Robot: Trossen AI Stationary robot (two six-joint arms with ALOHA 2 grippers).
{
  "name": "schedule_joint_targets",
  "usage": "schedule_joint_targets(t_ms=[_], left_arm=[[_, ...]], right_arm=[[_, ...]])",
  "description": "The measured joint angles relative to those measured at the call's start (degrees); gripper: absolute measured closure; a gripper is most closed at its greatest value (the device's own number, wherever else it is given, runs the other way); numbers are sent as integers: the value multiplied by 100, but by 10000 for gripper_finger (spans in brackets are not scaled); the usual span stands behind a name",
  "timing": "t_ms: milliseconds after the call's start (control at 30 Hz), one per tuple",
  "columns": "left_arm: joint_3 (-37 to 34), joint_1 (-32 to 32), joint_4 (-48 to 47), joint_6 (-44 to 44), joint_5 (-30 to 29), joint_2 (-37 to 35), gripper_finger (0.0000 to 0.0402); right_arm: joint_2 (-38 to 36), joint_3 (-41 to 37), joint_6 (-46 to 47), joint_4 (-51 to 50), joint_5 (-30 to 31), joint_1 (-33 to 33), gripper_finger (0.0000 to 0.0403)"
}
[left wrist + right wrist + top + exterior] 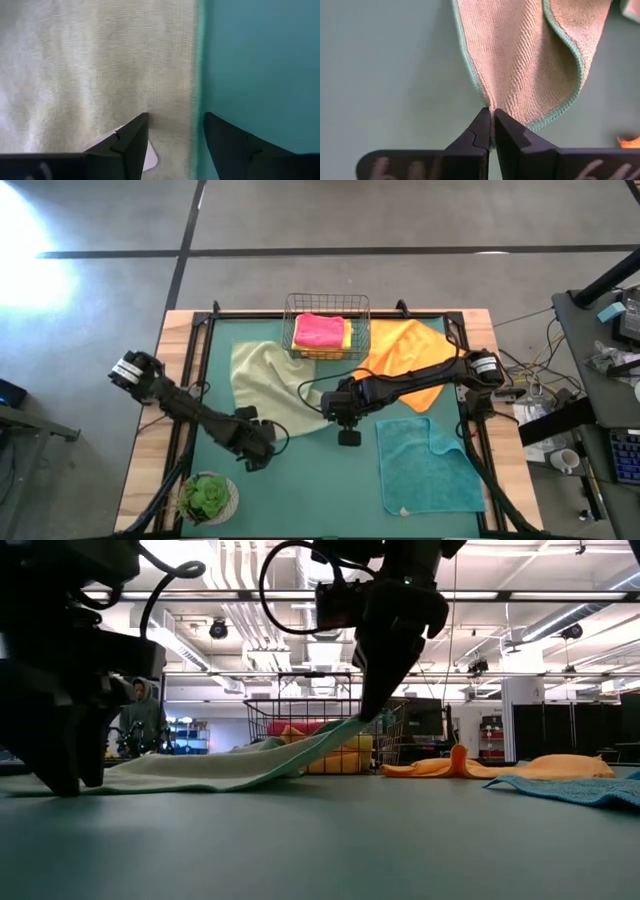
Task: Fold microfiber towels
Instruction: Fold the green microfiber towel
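Right end effector [491, 131] is clamped on a corner of the pale sage towel [270, 388], jaws pinched together with the teal-stitched hem caught between them. In the low view that corner is lifted off the mat while the rest of the cloth trails down to the surface, probably so the raised edge can be drawn over the flat part for a fold.

Left end effector [175, 142] has its jaws apart, astride the same towel's near edge at about 7 o'clock on the worktop [150, 430]. One finger is over the cloth, the other over the bare green mat [300, 480]. Judged: positioned to take the second corner, so both ends of the edge travel together. Nothing gripped yet.

Potted plant [207, 498] sits at 7 o'clock near the front edge, outside the working area.

Teal towel [428, 465] lies spread at 4 to 5 o'clock with one corner turned over, seemingly waiting its turn.

Orange towel [405, 360] lies rumpled at 1 o'clock, partly under the right arm, also unfolded.

Wire basket [327, 328] stands at 12 o'clock along the far edge. Inside it a folded pink towel [320, 330] rests on a yellow one [347, 335], so it looks like the drop point for finished pieces.
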Motion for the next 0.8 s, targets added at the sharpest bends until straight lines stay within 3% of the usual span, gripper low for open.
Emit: schedule_joint_targets(t_ms=[267, 400, 600, 700, 800], left_arm=[[-17, 300, 19, 60, -75, 9, 241], [-22, 315, 138, 316, -80, 9, 285], [38, 332, 164, 361, -93, -23, 383], [140, 326, 65, 380, 30, -77, 395], [392, 326, -120, 566, 547, -197, 396]], right_arm=[[0, 0, 111, 15, -116, 200, 394], [0, 0, 255, 14, -121, 214, 394], [-18, 4, 304, -8, -116, 209, 394], [-104, 4, 324, -104, -112, 211, 394], [-291, 4, 400, -220, -95, 211, 394]])
